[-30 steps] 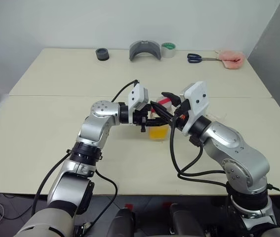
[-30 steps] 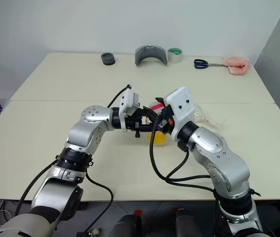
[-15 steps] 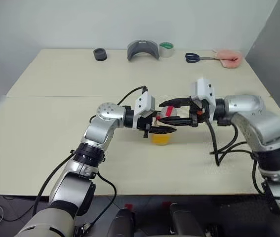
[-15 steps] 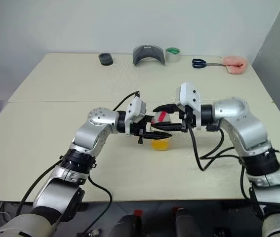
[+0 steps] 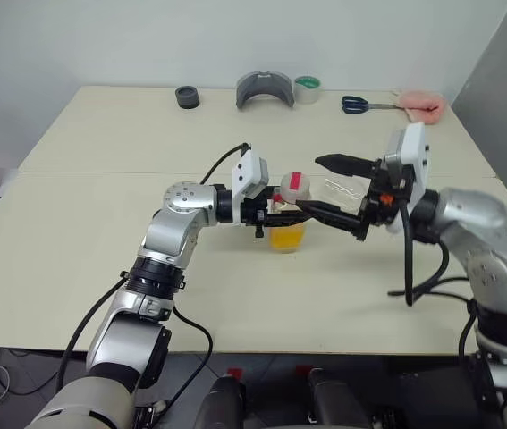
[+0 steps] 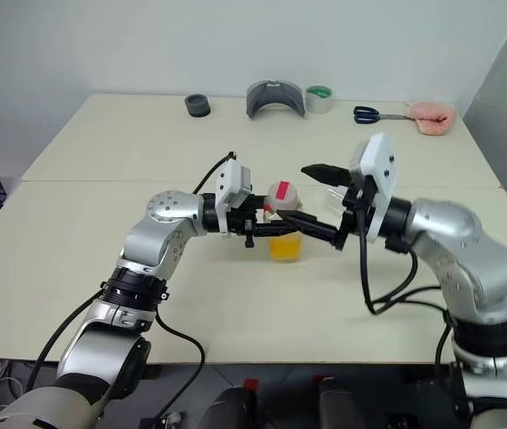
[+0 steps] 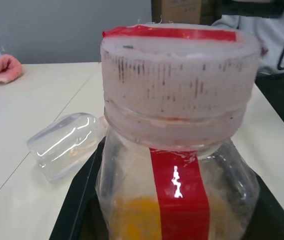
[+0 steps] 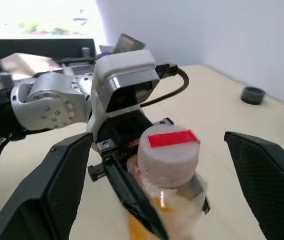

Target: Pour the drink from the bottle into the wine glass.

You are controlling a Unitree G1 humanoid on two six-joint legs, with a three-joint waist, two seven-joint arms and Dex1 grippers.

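Right gripper [image 5: 337,191] has just let go: half a second back its fingers were narrow around the cap end of the bottle [image 5: 290,211]; now they stand wide, one finger above and one below, pulled back toward 3 o'clock of the bottle. Cap [image 8: 169,152] is still on, whitish with a red strip across the top, so the twist either failed or the hand is only regripping; I cannot tell which from here.

Left gripper [image 6: 263,218] unchanged, fingers clamped narrow on the bottle body, holding it upright just over the desk [image 5: 74,232] near centre. The drink [image 5: 287,238] sits low in the bottle, orange-yellow, none poured.

A clear glassy object [image 7: 66,144] lies on its side on the desk at about 3 o'clock of the bottle, under the open right fingers [image 8: 65,186]. Probably the wine glass, tipped over, but the stem and foot are not clear in any view.

Meaning for the task: early stage. Cap must come off first, and the glass looks like it needs standing up before any pour. Risk: left hand alone carries the bottle now.

Far edge of desk at 12 o'clock: scissors [image 5: 353,105], tape roll [image 5: 306,88], well apart, not relevant.
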